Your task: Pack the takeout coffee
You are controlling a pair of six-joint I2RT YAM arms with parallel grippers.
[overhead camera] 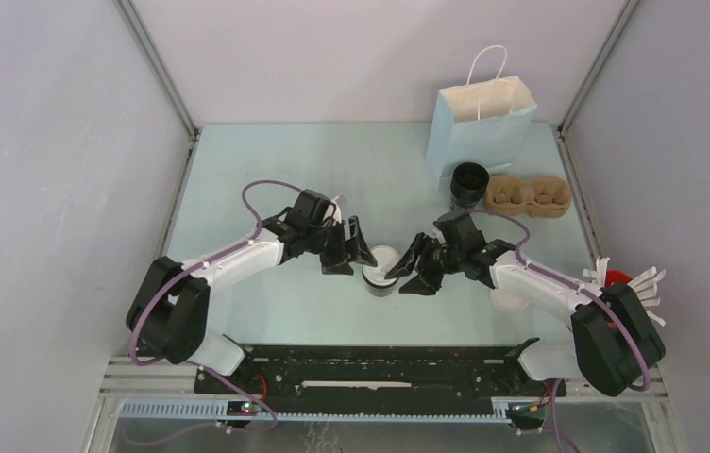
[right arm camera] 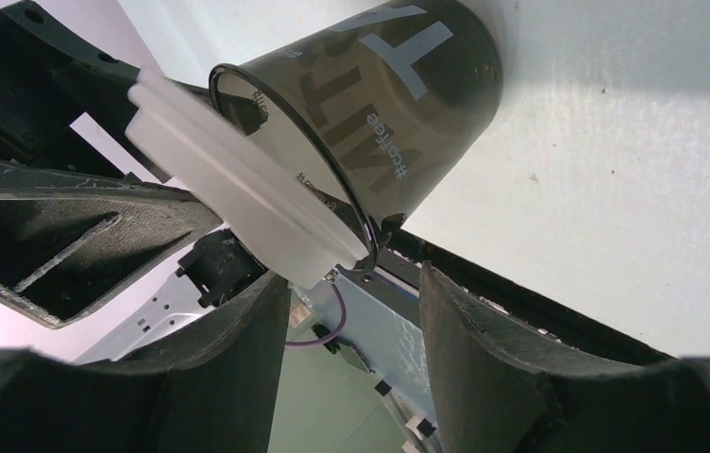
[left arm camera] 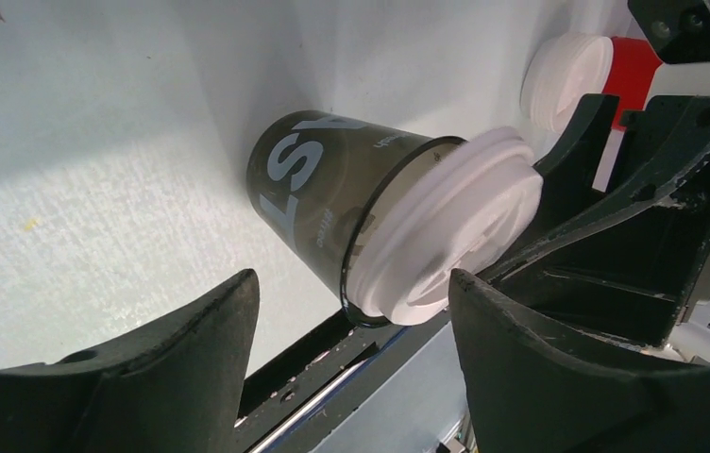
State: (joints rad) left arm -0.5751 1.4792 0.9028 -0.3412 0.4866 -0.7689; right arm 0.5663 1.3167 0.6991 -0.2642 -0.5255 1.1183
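- The dark see-through plastic cup (overhead camera: 379, 283) with white letters stands near the middle of the pale green table (overhead camera: 266, 179), a little toward the near edge.
- A round white plastic lid (overhead camera: 384, 260) lies on its rim. It sits crooked, with one side lifted, so it is not pressed on yet.
- The cup looks empty, so it is likely very light and easy to tip over. Its thin wall may bend if squeezed hard, and the smooth side may slip.
- A good place to hold it is around the middle of its side, with a soft squeeze. The lid needs a flat push from above.
- The left gripper (overhead camera: 351, 253) is at 10 o'clock from the cup, very close. Its jaws are apart and hold nothing.
- The right gripper (overhead camera: 415, 272) is at 3 o'clock, near the lid's edge. Its jaws are apart too and clamp nothing.
- A stack of white lids (overhead camera: 510, 302) lies at 4 o'clock.
- A second dark cup (overhead camera: 469, 182) and a brown cardboard cup carrier (overhead camera: 528, 193) sit at 2 o'clock.
- A light blue paper bag with white handles (overhead camera: 481, 127) stands at 1 o'clock, well apart.
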